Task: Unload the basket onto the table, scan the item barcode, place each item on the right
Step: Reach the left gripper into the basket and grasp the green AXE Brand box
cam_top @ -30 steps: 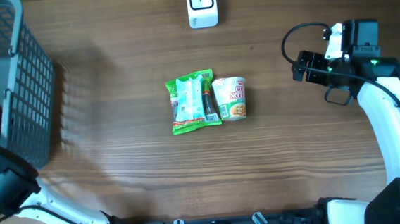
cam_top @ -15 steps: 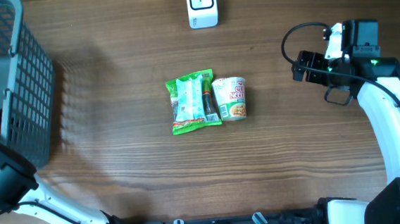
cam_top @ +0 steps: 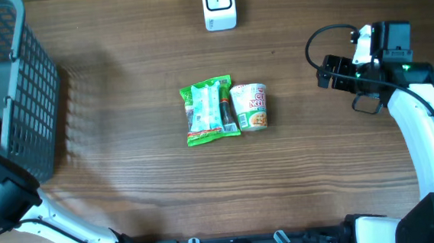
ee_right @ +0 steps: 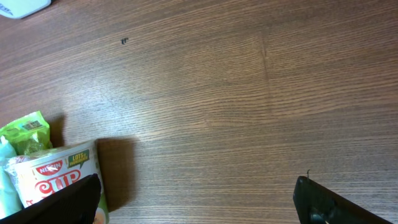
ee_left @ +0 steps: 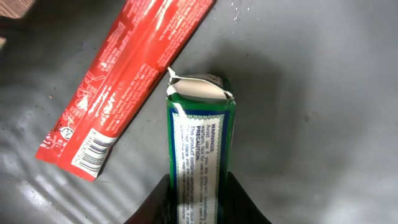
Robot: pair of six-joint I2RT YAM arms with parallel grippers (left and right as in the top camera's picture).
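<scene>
1. Pinching the green carton (ee_left: pixel 199 149) by its near end, the left pincer (ee_left: pixel 199 190) is clamped on both its sides; a red packet (ee_left: pixel 124 87) lies just beside the carton.
2. The right pincer (ee_right: pixel 199 199) stands wide apart, with a cup noodle (ee_right: pixel 56 177) on the table off to its left.

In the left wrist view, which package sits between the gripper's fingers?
The green box with the white warning label; the red packet lies beside it, outside the left gripper.

White arm shells (cam_top: pixel 425 134), black wrist housing (cam_top: pixel 395 36), looping black cable (cam_top: pixel 308 51), black right pincer (ee_right: pixel 193 202).
</scene>
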